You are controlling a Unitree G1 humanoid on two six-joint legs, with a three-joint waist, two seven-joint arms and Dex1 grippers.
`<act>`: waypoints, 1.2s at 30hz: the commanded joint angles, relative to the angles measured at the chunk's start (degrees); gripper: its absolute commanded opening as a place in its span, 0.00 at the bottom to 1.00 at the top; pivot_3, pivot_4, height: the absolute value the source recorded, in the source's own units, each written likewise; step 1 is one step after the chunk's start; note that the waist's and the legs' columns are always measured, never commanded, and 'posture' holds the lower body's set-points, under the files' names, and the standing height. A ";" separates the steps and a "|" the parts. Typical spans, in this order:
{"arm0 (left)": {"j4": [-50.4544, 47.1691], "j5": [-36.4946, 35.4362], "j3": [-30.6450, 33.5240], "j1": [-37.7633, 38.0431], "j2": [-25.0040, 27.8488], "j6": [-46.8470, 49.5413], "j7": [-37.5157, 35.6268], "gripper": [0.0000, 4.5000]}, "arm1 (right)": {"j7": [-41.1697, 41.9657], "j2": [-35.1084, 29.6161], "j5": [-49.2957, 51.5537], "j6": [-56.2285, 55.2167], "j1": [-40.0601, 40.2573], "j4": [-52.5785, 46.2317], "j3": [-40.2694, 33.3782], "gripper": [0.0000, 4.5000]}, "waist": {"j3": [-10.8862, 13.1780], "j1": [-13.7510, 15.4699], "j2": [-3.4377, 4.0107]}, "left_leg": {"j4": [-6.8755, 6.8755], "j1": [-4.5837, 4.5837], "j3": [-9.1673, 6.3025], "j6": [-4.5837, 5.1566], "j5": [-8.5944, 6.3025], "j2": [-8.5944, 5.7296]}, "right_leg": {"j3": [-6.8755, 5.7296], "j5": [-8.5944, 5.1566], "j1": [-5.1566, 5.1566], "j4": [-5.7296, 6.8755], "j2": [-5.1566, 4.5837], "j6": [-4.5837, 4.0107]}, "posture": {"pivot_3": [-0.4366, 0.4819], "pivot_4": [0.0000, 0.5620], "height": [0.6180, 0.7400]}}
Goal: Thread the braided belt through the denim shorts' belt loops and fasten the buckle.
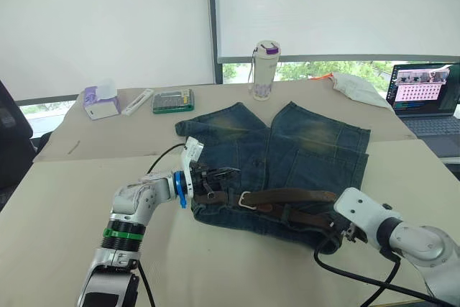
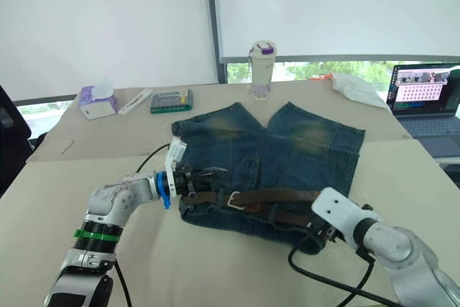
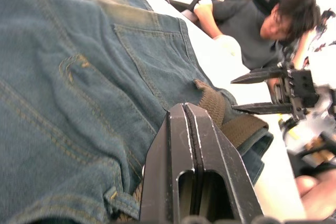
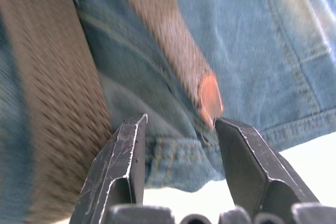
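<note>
Nearest the head camera, the right gripper (image 4: 178, 129) sits at the shorts' near right corner with its two black fingers (image 4: 123, 166) partly open, holding nothing. In the right wrist view the rounded tan tip of the braided belt (image 4: 210, 98) lies just ahead of the gap between them.

Running along the waistband at the near edge of the denim shorts (image 1: 287, 152), the braided belt (image 1: 302, 195) lies as a dark brown strap doubled over itself toward the right side. Its silver buckle (image 1: 246, 200) rests near the middle of the waistband, on top of the denim. A belt loop (image 3: 122, 203) shows in the left wrist view as a small denim strip beside the strap; whether the belt passes through it cannot be told.

At the left end of the waistband, the left gripper (image 1: 215, 177) has its fingers pressed together. The left wrist view shows them flat against each other with no gap, above the denim; whether they pinch cloth or strap cannot be told.

Spread flat on the beige table (image 1: 65, 199), the shorts have their two legs pointing away from the robot. Beyond them stand a white bottle with a purple lid (image 1: 264, 70), a green calculator (image 1: 173, 101), a flat white object (image 1: 137, 101) and a tissue box (image 1: 100, 103). A crumpled white bag (image 1: 356, 85) and an open laptop (image 1: 424, 98) lie at the far right. A person in a grey shirt (image 3: 252, 22) sits beyond the table in the left wrist view.
</note>
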 commanded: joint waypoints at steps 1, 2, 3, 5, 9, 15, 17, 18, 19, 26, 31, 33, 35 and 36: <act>-5.23 4.00 -4.40 -0.37 1.05 -7.33 -2.55 0.00 | -0.52 -0.64 -3.06 -2.07 -3.33 1.61 0.52 0.51 | 0.00 -0.06 0.00 | 0.00 0.00 0.01 0.00 0.00 0.01 | 0.00 0.00 0.00 0.00 0.01 0.00 | 0.48 0.27 1.00; -6.27 4.87 -5.44 -0.19 1.17 -8.94 -2.98 0.00 | -0.39 -0.75 -3.72 -2.45 -4.14 2.60 1.13 0.51 | 0.00 -0.07 0.00 | -0.01 0.00 0.03 0.00 0.00 0.01 | 0.01 0.01 0.00 -0.01 0.02 -0.02 | 0.48 0.27 1.00; -6.87 5.09 -5.80 -0.17 0.92 -9.59 -2.73 0.00 | -0.14 -0.66 -4.14 -2.80 -4.76 3.35 1.70 0.51 | 0.00 -0.06 0.00 | -0.03 0.00 0.04 0.00 0.00 0.02 | 0.02 0.02 0.00 -0.02 0.01 -0.03 | 0.48 0.27 1.00; -8.09 6.26 -6.95 -0.20 0.72 -12.00 -2.65 0.00 | 0.67 0.09 -4.29 -3.62 -6.33 4.89 3.32 0.51 | 0.00 -0.02 0.00 | -0.04 -0.01 0.04 0.00 0.00 0.02 | 0.02 0.02 -0.01 -0.02 0.01 -0.03 | 0.48 0.27 1.00; -9.94 9.56 -10.07 -0.17 1.52 -17.57 -3.90 0.00 | 1.85 2.27 -5.16 -4.66 -11.92 8.32 8.13 0.51 | 0.00 -0.18 0.00 | -0.03 0.00 0.07 0.00 0.01 0.03 | 0.06 0.03 -0.01 -0.01 0.03 -0.05 | 0.48 0.27 1.00; -10.47 11.46 -11.50 -0.50 1.20 -20.80 -3.79 0.00 | 3.43 2.77 -6.42 -5.26 -14.67 10.47 10.26 0.33 | -0.03 0.05 0.05 | -0.03 -0.03 0.09 0.03 0.02 0.02 | 0.03 0.04 -0.04 -0.02 0.04 -0.06 | 0.48 0.27 1.00; -11.17 11.85 -11.98 -0.52 0.85 -21.35 -3.61 0.00 | 4.03 2.71 -6.62 -5.46 -14.81 10.42 10.21 0.16 | -0.03 0.02 0.06 | -0.01 -0.04 0.10 0.06 0.04 0.01 | 0.04 0.04 -0.03 -0.02 0.02 -0.06 | 0.48 0.27 1.00; -11.39 12.03 -12.18 -0.57 0.70 -21.57 -3.58 0.00 | 4.27 2.68 -6.64 -5.50 -14.87 10.34 10.10 0.10 | -0.03 -0.01 0.06 | 0.00 -0.04 0.10 0.06 0.04 0.01 | 0.05 0.04 -0.03 -0.02 0.02 -0.06 | 0.48 0.27 1.00; -11.53 12.60 -12.55 -0.77 0.73 -22.24 -3.69 0.00 | 4.67 2.44 -6.60 -5.52 -14.83 9.79 9.79 0.02 | -0.03 -0.03 0.06 | 0.00 -0.04 0.10 0.06 0.04 0.01 | 0.05 0.05 -0.03 -0.02 0.03 -0.06 | 0.48 0.27 1.00; -9.16 18.21 -17.13 -7.85 -0.77 -26.65 -4.87 0.00 | 8.10 0.58 -6.01 -2.44 -16.62 3.71 7.91 0.01 | -0.03 0.09 0.06 | 0.05 -0.08 0.12 0.07 0.05 0.00 | 0.04 0.06 -0.03 -0.01 0.04 -0.05 | 0.48 0.27 1.00; -4.41 24.47 -21.23 -14.96 -3.55 -29.91 -3.15 0.34 | 10.26 0.07 -5.97 0.78 -19.75 0.11 9.06 0.00 | -0.02 -0.03 0.04 | 0.12 -0.10 0.12 0.08 0.05 0.01 | 0.02 0.07 0.01 -0.01 0.08 -0.04 | 0.48 0.27 1.00; -3.05 25.44 -21.82 -16.54 -4.48 -30.35 -3.41 0.50 | 10.69 0.11 -6.01 1.85 -20.73 -0.50 9.40 0.00 | -0.02 -0.11 0.04 | 0.12 -0.09 0.13 0.08 0.05 0.01 | 0.03 0.07 0.00 0.00 0.10 -0.04 | 0.48 0.27 1.00; -1.61 27.37 -23.44 -18.45 -4.62 -31.77 -4.77 0.56 | 11.23 0.17 -5.83 3.22 -21.86 -1.32 9.69 0.00 | -0.02 -0.14 0.04 | 0.12 -0.10 0.13 0.08 0.05 0.02 | 0.04 0.07 -0.02 0.02 0.10 -0.04 | 0.48 0.27 1.00; -0.62 28.66 -24.59 -19.59 -4.59 -32.72 -5.62 0.56 | 11.48 0.17 -5.70 4.04 -22.41 -1.87 9.77 0.00 | -0.02 -0.15 0.04 | 0.12 -0.10 0.13 0.08 0.05 0.02 | 0.03 0.07 -0.02 0.02 0.11 -0.04 | 0.48 0.27 1.00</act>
